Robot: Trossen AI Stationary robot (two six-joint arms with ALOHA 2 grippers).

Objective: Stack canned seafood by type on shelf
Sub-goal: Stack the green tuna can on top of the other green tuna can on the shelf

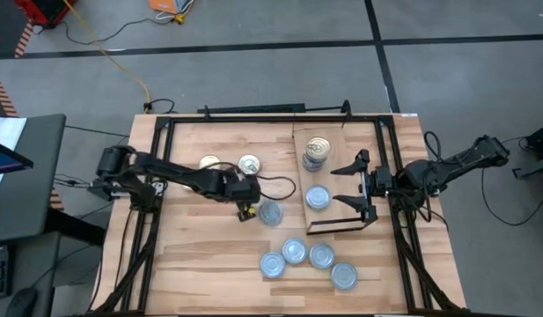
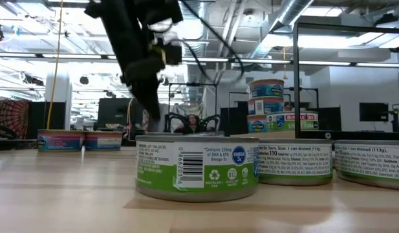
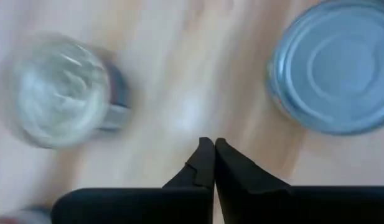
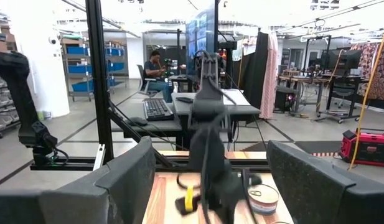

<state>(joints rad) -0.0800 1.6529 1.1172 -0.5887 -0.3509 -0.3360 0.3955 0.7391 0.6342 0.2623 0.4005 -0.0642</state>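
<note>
Across the middle of the overhead picture lies a light-wood table [image 1: 201, 255] framed by black rails. Right of centre sits the shelf [image 1: 341, 158], a paler board. On it stands a stack of tins [image 1: 317, 152] with a pale gold top near the board's upper edge, and just below it a single silvery-blue tin [image 1: 318, 197].

Two gold-topped tins [image 1: 209, 164] [image 1: 248, 164] rest side by side at upper centre of the table. One blue-topped tin [image 1: 270, 213] lies at centre, just left of the shelf's edge. Four more blue-topped tins [image 1: 307, 262] cluster close together at lower centre, below the shelf. From table height the nearest tin [image 2: 196, 169] shows a green and white label; the stack [image 2: 270, 105] appears three high, though it is small and far off.

The left gripper [image 1: 246, 211] hangs at centre, immediately left of the lone blue tin, its fingers [image 3: 204, 163] pressed together and holding nothing; bare wood shows around their tips. The right gripper [image 1: 355, 189] hovers over the shelf's right part, beside the single tin, its fingers [image 4: 126, 180] spread wide and empty.

Open wood remains along the table's left side and lower left corner, and on the shelf's lower part.
</note>
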